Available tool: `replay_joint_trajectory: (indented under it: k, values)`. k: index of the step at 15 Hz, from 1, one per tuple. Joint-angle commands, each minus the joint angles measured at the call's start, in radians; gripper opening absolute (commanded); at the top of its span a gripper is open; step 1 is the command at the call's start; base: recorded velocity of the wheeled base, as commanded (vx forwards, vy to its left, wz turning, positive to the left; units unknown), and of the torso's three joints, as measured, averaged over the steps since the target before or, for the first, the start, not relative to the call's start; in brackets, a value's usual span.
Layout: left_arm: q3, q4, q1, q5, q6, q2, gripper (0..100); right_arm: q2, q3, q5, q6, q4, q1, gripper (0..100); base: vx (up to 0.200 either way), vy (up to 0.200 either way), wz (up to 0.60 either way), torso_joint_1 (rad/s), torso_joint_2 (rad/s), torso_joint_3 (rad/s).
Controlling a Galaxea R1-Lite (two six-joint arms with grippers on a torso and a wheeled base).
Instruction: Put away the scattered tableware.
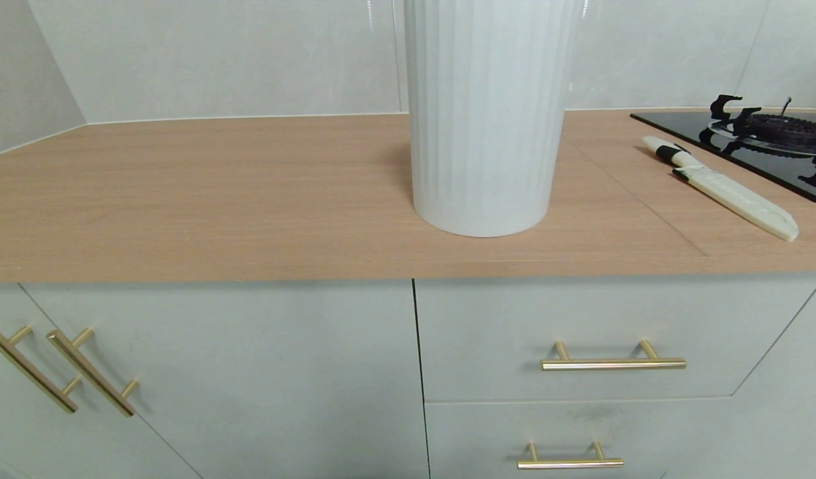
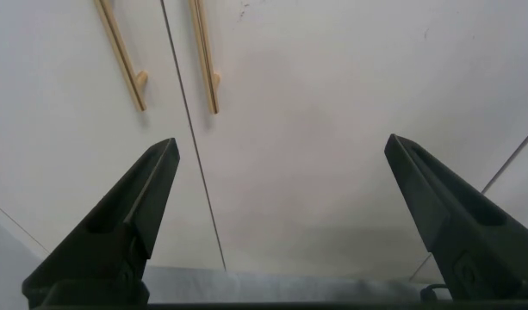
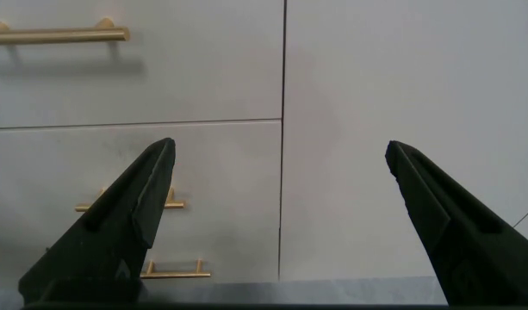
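Knife [image 1: 720,189] is lying on the countertop [image 1: 215,193] well to the right of the white ribbed holder [image 1: 484,120]. Its long axis is running diagonally, handle away from the holder's front and blade tip toward the counter edge. Left gripper [image 2: 281,145] is hanging with fingers spread wide and empty, facing the cabinet doors [image 2: 315,129] below and left of the holder. Right gripper [image 3: 281,146], likewise splayed and empty, is facing the drawer fronts [image 3: 160,86] below the holder. The right arm is looking the nearer one, and it needs to rise first. The hob [image 1: 767,143] is sitting right of the holder, just beyond the knife.
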Motion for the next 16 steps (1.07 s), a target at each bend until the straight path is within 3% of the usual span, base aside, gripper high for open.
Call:
replay_joint_trajectory:
  k: [1, 16]
  values:
    - [0.000, 0.000, 0.000, -0.001, 0.000, 0.002, 100, 0.002, 0.000, 0.000, 0.000, -0.001, 0.000, 100, 0.000, 0.000, 0.00, 0.000, 0.00, 0.000]
    - [-0.002, 0.000, 0.000, -0.001, 0.000, 0.002, 100, 0.002, 0.000, 0.000, 0.000, -0.001, 0.000, 100, 0.000, 0.000, 0.00, 0.000, 0.00, 0.000]
